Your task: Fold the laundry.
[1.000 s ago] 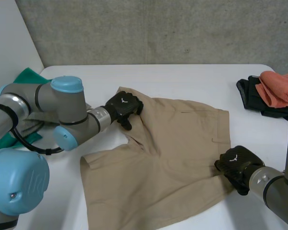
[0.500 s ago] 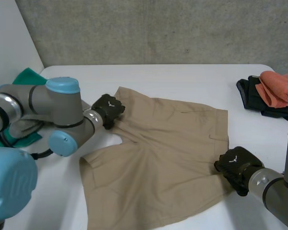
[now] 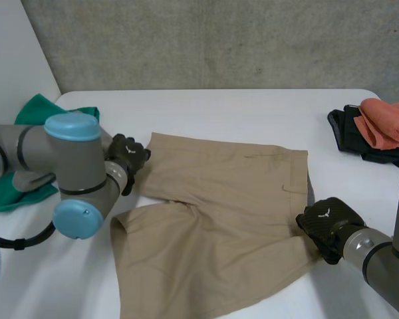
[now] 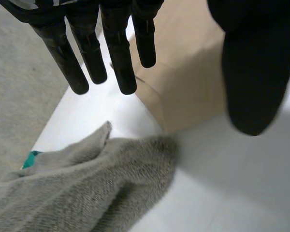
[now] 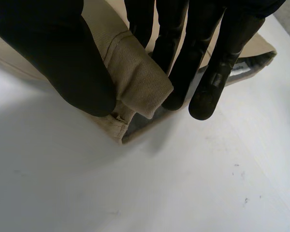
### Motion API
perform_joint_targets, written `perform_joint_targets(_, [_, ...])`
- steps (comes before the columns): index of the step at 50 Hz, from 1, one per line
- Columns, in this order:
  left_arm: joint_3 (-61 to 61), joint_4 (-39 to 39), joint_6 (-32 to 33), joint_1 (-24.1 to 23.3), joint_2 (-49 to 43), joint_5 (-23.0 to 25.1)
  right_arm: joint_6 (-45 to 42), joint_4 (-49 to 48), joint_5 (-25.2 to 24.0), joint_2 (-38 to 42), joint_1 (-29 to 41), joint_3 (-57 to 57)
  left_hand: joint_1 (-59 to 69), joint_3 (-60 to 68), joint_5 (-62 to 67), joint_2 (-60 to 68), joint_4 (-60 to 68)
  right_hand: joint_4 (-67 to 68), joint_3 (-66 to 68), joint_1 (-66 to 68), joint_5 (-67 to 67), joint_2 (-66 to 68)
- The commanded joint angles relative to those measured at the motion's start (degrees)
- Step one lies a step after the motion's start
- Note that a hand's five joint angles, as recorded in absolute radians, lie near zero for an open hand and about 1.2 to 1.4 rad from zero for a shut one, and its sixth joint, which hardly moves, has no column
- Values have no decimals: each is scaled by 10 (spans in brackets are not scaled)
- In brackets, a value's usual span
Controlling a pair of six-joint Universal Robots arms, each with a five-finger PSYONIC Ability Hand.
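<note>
Head view: tan shorts (image 3: pixel 226 212) lie spread flat mid-table (image 3: pixel 253 109), legs twd the robot's left, waist end twd its right. Left hand (image 3: pixel 128 158) sits at the far leg's outer edge, right by the hem corner; can't tell from here whether it touches the cloth. Right hand (image 3: pixel 327 222) is on the near right corner of the shorts, cloth bunched under it. Green cloth (image 3: pixel 33 109) lies at the table's left edge behind the left arm (image 3: pixel 70 166); a black garment (image 3: pixel 349 136) w/ an orange cloth (image 3: pixel 389 123) on top sits at the right edge, well apart from the shorts. Left wrist view: left hand (image 4: pixel 118 53) is released, fingers straight and spread from the thumb, nothing in them; the shorts (image 4: pixel 183 82) corner lies on the table (image 4: pixel 232 183) in the gap btwn fingers and thumb, beyond the palm. A grey towel (image 4: pixel 87 188) lies just beside that corner, w/ a bit of green cloth (image 4: pixel 31 157) past it. Right wrist view: right hand (image 5: pixel 53 58) is grasping the shorts (image 5: pixel 135 77): the thick stitched edge is folded over and pinched btwn thumb and fingers (image 5: pixel 183 58), the corner lifted slightly off the table (image 5: pixel 135 183), dark inner side showing under the fold.
</note>
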Motion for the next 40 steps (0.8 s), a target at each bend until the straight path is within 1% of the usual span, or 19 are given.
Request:
perform_joint_targets(1, [-92, -2, -111, -8, 144, 3, 49, -14, -8, -1, 1, -18, 1, -4, 4, -160, 4, 116, 115, 248, 138, 129])
perform_joint_targets(4, [-134, -4, -160, -10, 198, 3, 87, -12, -24, 2, 1, -34, 8, 2, 10, -153, 11, 116, 115, 248, 138, 129])
perform_joint_targets(5, [-164, -10, -191, -10, 229, 7, 99, -12, -28, 3, 0, -40, 13, 8, 15, -148, 16, 116, 115, 248, 138, 129])
perform_joint_targets(8, [-217, -33, -228, -17, 273, 14, 150, -10, -51, 12, -2, -65, 18, 13, 20, -143, 21, 116, 115, 248, 138, 129])
perform_joint_targets(9, [-253, -55, -248, -24, 299, 22, 165, -10, -57, 14, -3, -73, 41, 36, 44, -120, 44, 116, 115, 248, 138, 129])
perform_joint_targets(11, [-287, -76, -265, -32, 322, 30, 207, -8, -71, 20, -4, -93, 65, 60, 67, -96, 68, 116, 115, 248, 138, 129])
perform_joint_targets(12, [-336, -101, -287, -47, 351, 42, 219, -8, -76, 23, -4, -99, 67, 61, 69, -95, 70, 116, 115, 248, 138, 129])
perform_joint_targets(18, [-407, -125, -324, -77, 404, 45, 248, -8, -87, 59, -17, -117, 78, 73, 81, -83, 81, 116, 115, 248, 138, 129])
perform_joint_targets(19, [-426, -126, -337, -88, 417, 44, 248, -8, -87, 60, -17, -117, 120, 115, 123, -41, 123, 116, 115, 248, 138, 129])
perform_joint_targets(20, [-434, -125, -343, -95, 421, 43, 248, -9, -87, 61, -19, -117, 132, 127, 135, -29, 135, 116, 115, 248, 138, 129])
perform_joint_targets(23, [-469, -123, -362, -129, 434, 38, 249, -11, -91, 64, -23, -118, 139, 134, 141, -22, 142, 116, 115, 248, 138, 129])
perform_joint_targets(26, [-486, -116, -365, -158, 431, 33, 249, -13, -91, 64, -25, -118, 137, 132, 140, -24, 140, 116, 115, 248, 138, 129])
perform_joint_targets(27, [-495, -110, -365, -178, 428, 25, 250, -13, -92, 65, -26, -118, 134, 129, 136, -27, 137, 116, 115, 248, 138, 129])
perform_joint_targets(30, [-503, -98, -365, -204, 419, 4, 248, -14, -94, 66, -25, -116, 127, 122, 130, -34, 130, 116, 115, 248, 138, 129])
perform_joint_targets(31, [-507, -88, -365, -226, 410, -17, 248, -14, -95, 66, -25, -115, 109, 104, 111, -52, 112, 116, 115, 248, 138, 129])
perform_joint_targets(33, [-508, -79, -365, -245, 402, -39, 248, -14, -100, 66, -25, -115, 90, 85, 93, -71, 93, 116, 115, 248, 138, 129])
perform_joint_targets(34, [-506, -67, -364, -262, 387, -70, 246, -14, -106, 65, -25, -114, 87, 82, 89, -74, 90, 116, 115, 248, 138, 129])
perform_joint_targets(38, [-503, -47, -355, -274, 362, -127, 246, -14, -119, 64, -25, -110, 67, 62, 69, -94, 70, 116, 115, 248, 138, 129])
perform_joint_targets(40, [-501, -44, -349, -275, 355, -138, 246, -14, -120, 64, -25, -107, 67, 61, 69, -94, 70, 116, 115, 248, 138, 129])
